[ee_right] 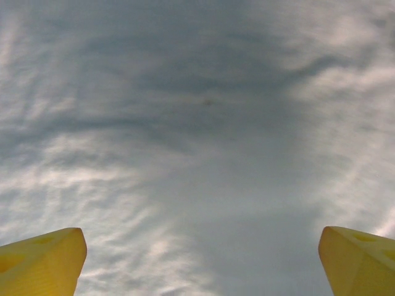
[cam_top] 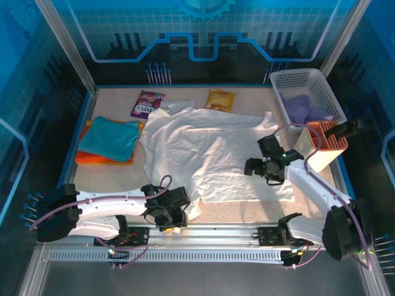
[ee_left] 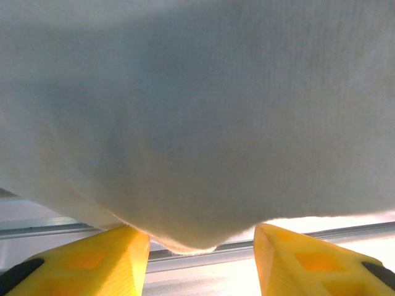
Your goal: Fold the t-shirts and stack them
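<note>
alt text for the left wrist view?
White shirt hangs close in front of the camera, its hem sagging between the two yellow jaws, which stand apart. A metal rail runs behind.

Beige speckled surface (cam_top: 108, 174) with blue edging (cam_top: 77, 139). Glossy back wall (cam_top: 203, 37), blue-lit, printed with a pale grid, a bright blue outline and a gear emblem (cam_top: 207, 7) at top centre. Left wall (cam_top: 31, 92) and right wall (cam_top: 376, 80) are the same blue, darker. Silver metal posts (cam_top: 65, 43) slant up at the back corners. A slotted metal rail (cam_top: 216, 233) runs along the near edge. The surface is evenly lit.
</note>
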`<state>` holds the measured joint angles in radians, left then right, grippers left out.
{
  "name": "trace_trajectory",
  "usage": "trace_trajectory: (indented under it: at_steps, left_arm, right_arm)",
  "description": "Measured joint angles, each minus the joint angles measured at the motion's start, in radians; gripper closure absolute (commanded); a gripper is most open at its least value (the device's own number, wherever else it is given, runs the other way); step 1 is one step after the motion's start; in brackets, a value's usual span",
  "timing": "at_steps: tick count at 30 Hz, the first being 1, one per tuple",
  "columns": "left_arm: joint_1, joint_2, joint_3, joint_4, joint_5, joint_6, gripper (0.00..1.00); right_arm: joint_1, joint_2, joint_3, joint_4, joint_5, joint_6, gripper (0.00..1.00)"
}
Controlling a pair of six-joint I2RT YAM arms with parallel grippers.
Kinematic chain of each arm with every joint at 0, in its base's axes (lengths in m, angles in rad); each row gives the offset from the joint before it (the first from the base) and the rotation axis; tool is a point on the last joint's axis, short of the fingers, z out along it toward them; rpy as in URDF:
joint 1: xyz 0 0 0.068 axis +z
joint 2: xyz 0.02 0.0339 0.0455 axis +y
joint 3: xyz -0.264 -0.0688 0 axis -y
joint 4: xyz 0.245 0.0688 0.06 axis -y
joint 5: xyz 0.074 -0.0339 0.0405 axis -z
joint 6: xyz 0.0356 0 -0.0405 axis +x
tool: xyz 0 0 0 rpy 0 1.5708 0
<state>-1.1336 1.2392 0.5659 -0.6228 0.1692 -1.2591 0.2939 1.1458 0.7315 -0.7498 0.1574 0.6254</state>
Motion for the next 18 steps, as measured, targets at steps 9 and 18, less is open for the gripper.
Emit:
trace_trajectory:
  at_steps: [9,18]
  left_arm:
    - [0.000,0.037,0.002,-0.016,-0.016,0.005,0.73]
    - [0.040,0.024,0.057,-0.163,-0.048,0.090,0.97]
  right_arm:
    - [-0.296,-0.133,-0.134,-0.082,-0.037,0.088,0.12]
    - [-0.369,-0.121,-0.185,-0.108,-0.054,0.169,0.20]
